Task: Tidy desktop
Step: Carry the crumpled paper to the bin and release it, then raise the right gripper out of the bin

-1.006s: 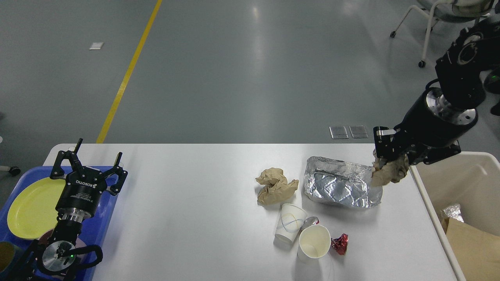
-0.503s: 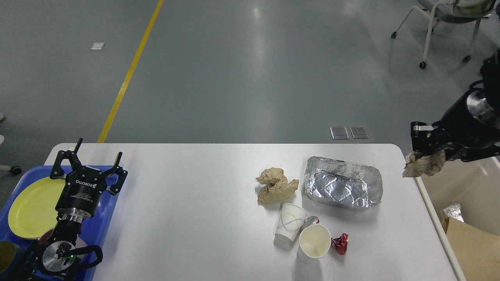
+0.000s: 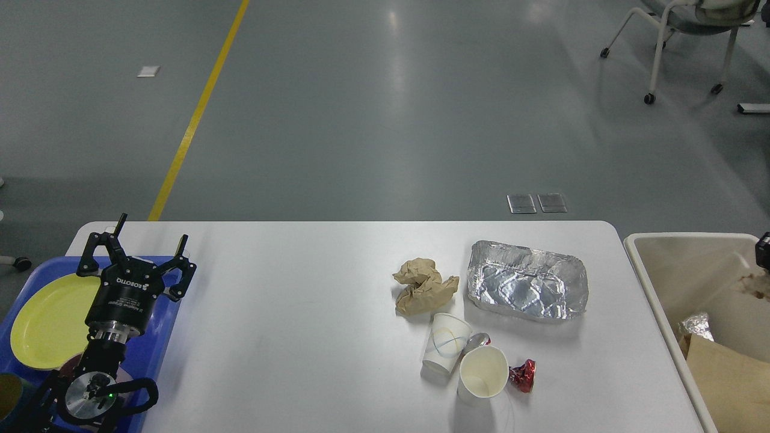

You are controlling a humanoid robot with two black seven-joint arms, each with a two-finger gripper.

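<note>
On the right half of the desktop (image 3: 313,337) lies a loose cluster of litter: a crumpled brown paper ball (image 3: 424,287), a crinkled foil tray (image 3: 528,288) just to its right, and nearer the front edge two white paper cups, one tipped on its side with a blue swirl print (image 3: 446,344) and one with its open mouth facing up (image 3: 483,373), the two touching. A small silver foil scrap (image 3: 478,341) sits between the cups, and a red foil wrapper (image 3: 523,375) lies just beside the plain cup on its right. Off the right end of the table stands a beige plastic bin (image 3: 652,282) holding brown cardboard (image 3: 731,379) and a bit of crumpled foil (image 3: 695,326), with a brownish scrap of paper held over it by the right gripper at the frame edge. At the far left a blue tray (image 3: 159,337) overlaps the table corner and carries a yellow plate (image 3: 48,322). The left gripper (image 3: 137,248) hovers over that tray with its fingers spread wide and nothing between them, well apart from the litter, with a broad bare stretch of white tabletop lying between. Of the right arm only a small dark sliver (image 3: 764,251) shows at the right edge above the bin; its gripper is mostly out of sight, but still holds the brownish scrap
</note>
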